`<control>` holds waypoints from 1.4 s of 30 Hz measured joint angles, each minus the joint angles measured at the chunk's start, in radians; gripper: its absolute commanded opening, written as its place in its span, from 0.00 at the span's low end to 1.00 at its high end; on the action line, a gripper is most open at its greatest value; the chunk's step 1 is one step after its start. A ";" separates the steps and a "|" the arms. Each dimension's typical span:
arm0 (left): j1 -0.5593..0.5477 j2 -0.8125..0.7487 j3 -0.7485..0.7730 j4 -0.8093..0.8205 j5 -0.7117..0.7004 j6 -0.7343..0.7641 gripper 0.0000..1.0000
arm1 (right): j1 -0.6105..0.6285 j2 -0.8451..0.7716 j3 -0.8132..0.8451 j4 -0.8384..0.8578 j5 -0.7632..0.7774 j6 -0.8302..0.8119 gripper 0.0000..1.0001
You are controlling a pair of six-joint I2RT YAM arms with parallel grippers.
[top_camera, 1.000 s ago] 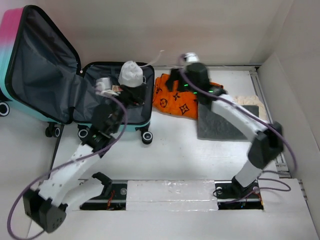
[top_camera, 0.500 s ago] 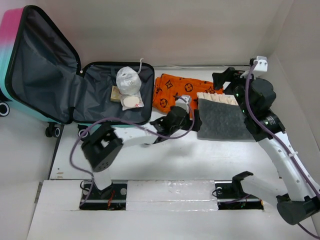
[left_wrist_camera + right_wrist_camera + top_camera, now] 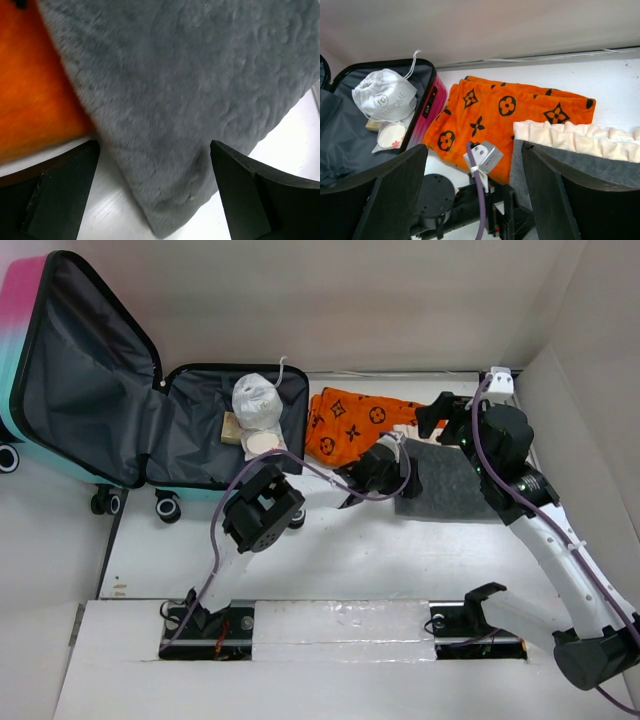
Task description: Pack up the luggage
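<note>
The luggage (image 3: pixel 190 445) lies open at the left, its lid (image 3: pixel 80 360) propped up. A white drawstring bag (image 3: pixel 255 398) and a round pad (image 3: pixel 263 446) rest on its dark lining. An orange patterned cloth (image 3: pixel 350 425) lies just right of it, then a grey fluffy cloth (image 3: pixel 450 485). My left gripper (image 3: pixel 393 468) is open low over the table, its fingers either side of the grey cloth's (image 3: pixel 200 75) near-left corner, with the orange cloth (image 3: pixel 35 90) beside it. My right gripper (image 3: pixel 438 416) hovers open above, holding nothing. A cream cloth (image 3: pixel 570 137) shows at the grey cloth's far edge.
The white table (image 3: pixel 330 540) is walled at the back and by a panel on the right (image 3: pixel 590 440). Both arm bases sit on a rail (image 3: pixel 340 625) at the near edge. The left arm's wrist camera (image 3: pixel 487 156) lies below and to the left of my right gripper (image 3: pixel 475 197).
My left gripper left the luggage, swung right past the orange cloth to the grey cloth's corner, and opened wider. The right arm pulled back to the right, then edged left again.
</note>
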 measured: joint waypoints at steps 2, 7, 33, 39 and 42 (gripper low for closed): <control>0.003 0.029 0.036 0.010 0.023 -0.011 0.86 | 0.000 -0.003 -0.001 0.001 -0.006 0.000 0.82; -0.003 0.071 0.080 0.028 0.051 -0.035 0.71 | 0.000 -0.021 -0.001 0.006 -0.023 0.000 0.82; -0.046 -0.138 0.280 -0.124 0.179 0.015 0.00 | 0.015 -0.174 0.048 0.007 -0.017 0.001 0.83; 0.050 -0.083 0.651 -0.269 0.261 0.035 0.00 | 0.013 -0.185 0.071 0.013 -0.015 0.001 0.83; 0.135 -0.061 0.791 -0.335 0.295 0.032 0.00 | 0.005 -0.185 0.072 0.012 -0.015 0.001 0.83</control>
